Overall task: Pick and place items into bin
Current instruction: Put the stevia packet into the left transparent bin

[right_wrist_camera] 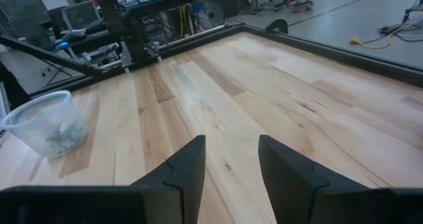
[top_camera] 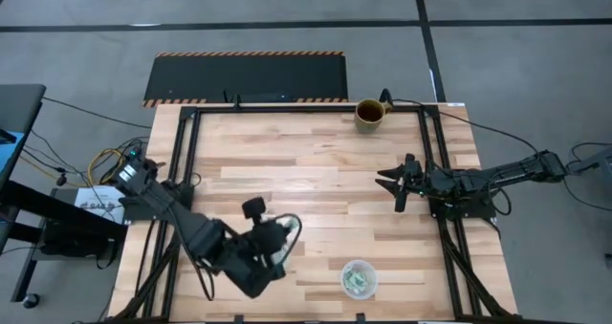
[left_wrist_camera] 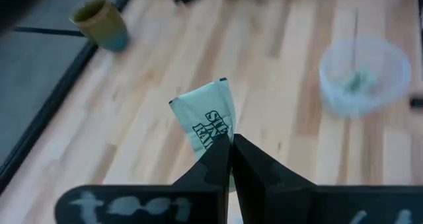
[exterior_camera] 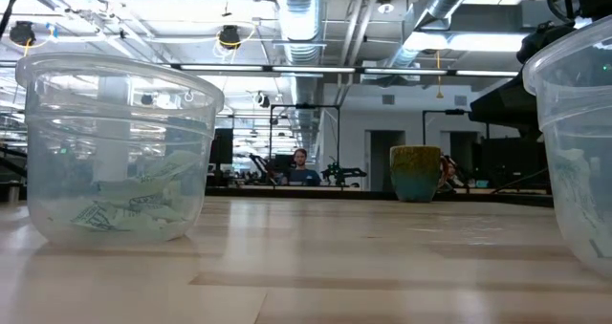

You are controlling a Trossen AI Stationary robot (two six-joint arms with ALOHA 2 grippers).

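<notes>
My left gripper (left_wrist_camera: pixel 230 139) is shut on a pale mint-green packet (left_wrist_camera: pixel 206 118) with dark print. In the high view this gripper (top_camera: pixel 275 238) hovers by the near edge, over a clear round cup (top_camera: pixel 284 230). The low view shows that cup (exterior_camera: pixel 115 157) standing on its base with several pale packets inside. A second clear cup (top_camera: pixel 359 278) (left_wrist_camera: pixel 363 75) holds a few pieces. My right gripper (right_wrist_camera: pixel 230 159) is open over bare wood at the table's right side (top_camera: pixel 399 185); nothing is between its fingers. My left gripper pinches the packet between its two fingertips at one end (left_wrist_camera: pixel 221 145). The rest of the packet sticks out past the fingers, tilted and unsupported. It is lifted clear of the table.
A brown mug (top_camera: pixel 370 112) (exterior_camera: pixel 416 173) stands at the far edge. The second cup shows cut off at the right of the low view (exterior_camera: pixel 574 152) and far off in the right wrist view (right_wrist_camera: pixel 46 125). Bare wood lies between the arms. A person sits in the room beyond the table (exterior_camera: pixel 301 166).
</notes>
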